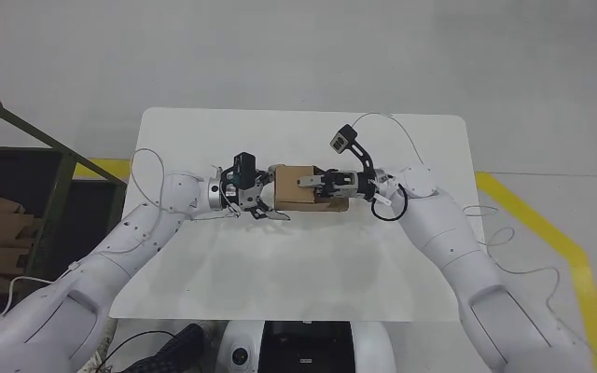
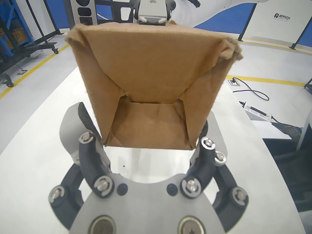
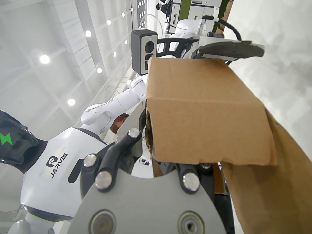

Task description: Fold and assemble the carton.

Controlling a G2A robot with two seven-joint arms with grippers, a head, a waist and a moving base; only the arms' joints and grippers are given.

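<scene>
The brown carton [image 1: 303,186] hangs well above the middle of the white table [image 1: 280,270], between both arms. My right gripper [image 1: 324,182] is shut on a panel at one end of it; one of its fingers [image 3: 143,122] presses against the carton wall [image 3: 207,127]. My left gripper [image 1: 264,200] is open at the other end. In the left wrist view the carton's open mouth [image 2: 151,74] faces me. The left fingers [image 2: 85,119] straddle its near edge, outside the side walls. A loose flap [image 3: 268,183] hangs from the carton.
The table's front half lies bare below the arms. A rack with cardboard pieces [image 1: 14,228] stands off the table's left side. Cables and a power strip [image 2: 258,115] lie beyond one table edge.
</scene>
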